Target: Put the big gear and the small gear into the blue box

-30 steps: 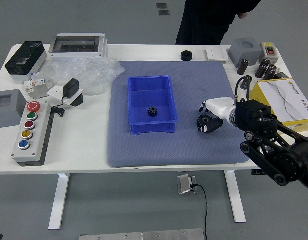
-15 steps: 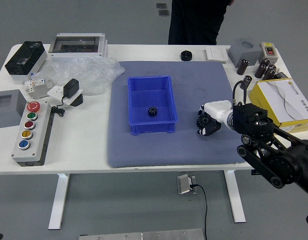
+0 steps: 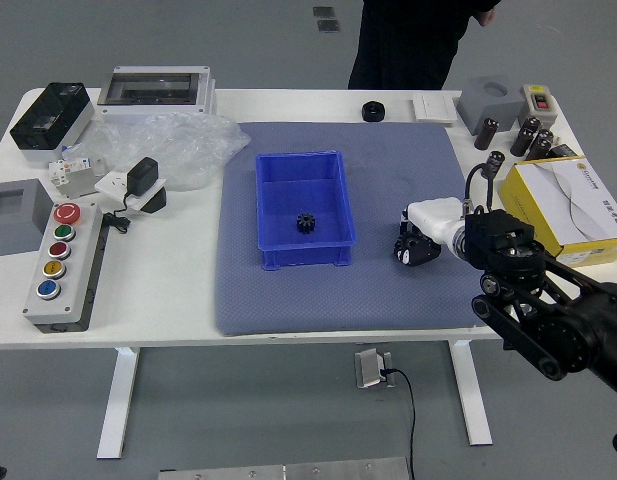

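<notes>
My right hand (image 3: 420, 238) reaches in from the right, palm down over the mat, right of the blue box (image 3: 350, 218). Its fingers are curled around the big gear (image 3: 409, 243), a dark toothed disc on the mat that they largely hide. Inside the blue box, toward its near end, lies the small black gear (image 3: 305, 223). My left hand is out of view.
A yellow-edged box (image 3: 578, 205) stands beyond my right forearm, near several dark cylinders. Left of the mat (image 3: 288, 310) are plastic wrap (image 3: 178, 145) and a button panel (image 3: 66, 265). A person stands at the far side; one hand shows, away from the table.
My right hand has settled lower and closer over the big gear, its fingers closing and covering more of it. The person's body has shifted a little. The small gear has stayed in place.
</notes>
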Action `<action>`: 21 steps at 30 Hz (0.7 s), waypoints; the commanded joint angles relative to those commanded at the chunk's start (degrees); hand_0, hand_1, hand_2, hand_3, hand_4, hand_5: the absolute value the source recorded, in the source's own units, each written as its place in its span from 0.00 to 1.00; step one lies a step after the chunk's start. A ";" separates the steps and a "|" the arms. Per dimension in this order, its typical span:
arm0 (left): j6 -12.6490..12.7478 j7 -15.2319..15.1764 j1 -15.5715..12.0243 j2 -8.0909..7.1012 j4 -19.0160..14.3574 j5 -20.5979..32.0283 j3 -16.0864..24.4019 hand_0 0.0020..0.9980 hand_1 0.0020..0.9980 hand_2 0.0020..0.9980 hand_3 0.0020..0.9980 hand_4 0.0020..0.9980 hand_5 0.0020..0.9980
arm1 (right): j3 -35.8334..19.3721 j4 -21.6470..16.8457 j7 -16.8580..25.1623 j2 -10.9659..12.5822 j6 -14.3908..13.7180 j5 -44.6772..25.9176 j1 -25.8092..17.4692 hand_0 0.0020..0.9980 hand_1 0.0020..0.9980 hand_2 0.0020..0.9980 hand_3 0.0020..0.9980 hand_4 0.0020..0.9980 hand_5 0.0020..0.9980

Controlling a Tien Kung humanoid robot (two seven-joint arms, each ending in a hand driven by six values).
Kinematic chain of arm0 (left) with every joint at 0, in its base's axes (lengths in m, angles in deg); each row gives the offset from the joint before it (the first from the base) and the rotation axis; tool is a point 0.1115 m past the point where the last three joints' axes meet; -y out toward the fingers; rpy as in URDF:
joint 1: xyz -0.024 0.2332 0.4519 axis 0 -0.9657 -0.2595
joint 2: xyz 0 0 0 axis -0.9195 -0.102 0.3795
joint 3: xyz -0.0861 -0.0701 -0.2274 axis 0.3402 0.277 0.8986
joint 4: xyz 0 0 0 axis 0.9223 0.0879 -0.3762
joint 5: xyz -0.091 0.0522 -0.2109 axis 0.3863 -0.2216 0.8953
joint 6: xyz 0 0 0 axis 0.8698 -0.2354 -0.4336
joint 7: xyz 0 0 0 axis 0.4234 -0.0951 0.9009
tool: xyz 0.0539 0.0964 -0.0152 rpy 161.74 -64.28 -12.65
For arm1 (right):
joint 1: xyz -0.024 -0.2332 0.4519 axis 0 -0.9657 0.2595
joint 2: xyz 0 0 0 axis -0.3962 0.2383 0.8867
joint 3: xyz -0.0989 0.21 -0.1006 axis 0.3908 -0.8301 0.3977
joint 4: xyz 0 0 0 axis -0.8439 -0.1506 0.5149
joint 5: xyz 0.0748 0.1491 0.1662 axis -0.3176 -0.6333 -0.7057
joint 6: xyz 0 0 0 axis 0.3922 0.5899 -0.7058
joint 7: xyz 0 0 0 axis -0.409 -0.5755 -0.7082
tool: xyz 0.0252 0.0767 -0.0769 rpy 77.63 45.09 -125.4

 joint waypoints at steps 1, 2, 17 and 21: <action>0.00 0.00 0.00 0.01 0.00 0.02 -0.01 0.83 0.79 0.78 0.75 0.66 0.38 | 0.00 0.03 0.03 0.01 -0.16 0.08 -0.02 0.53 0.48 0.50 0.59 0.52 0.41; 0.00 0.00 0.01 0.02 0.00 0.03 -0.01 0.83 0.79 0.78 0.75 0.66 0.38 | 0.00 0.09 0.07 0.02 -0.34 0.17 -0.06 0.53 0.48 0.50 0.59 0.52 0.41; 0.03 0.01 -0.03 0.06 0.00 0.10 0.04 0.82 0.78 0.78 0.75 0.66 0.38 | -1.18 -0.03 0.20 0.26 -1.48 0.44 0.37 0.49 0.43 0.45 0.54 0.44 0.36; 0.03 0.01 -0.01 0.05 0.00 0.17 0.03 0.82 0.78 0.78 0.75 0.66 0.38 | -2.15 -0.42 0.13 0.56 -1.49 0.29 1.12 0.49 0.43 0.45 0.54 0.43 0.35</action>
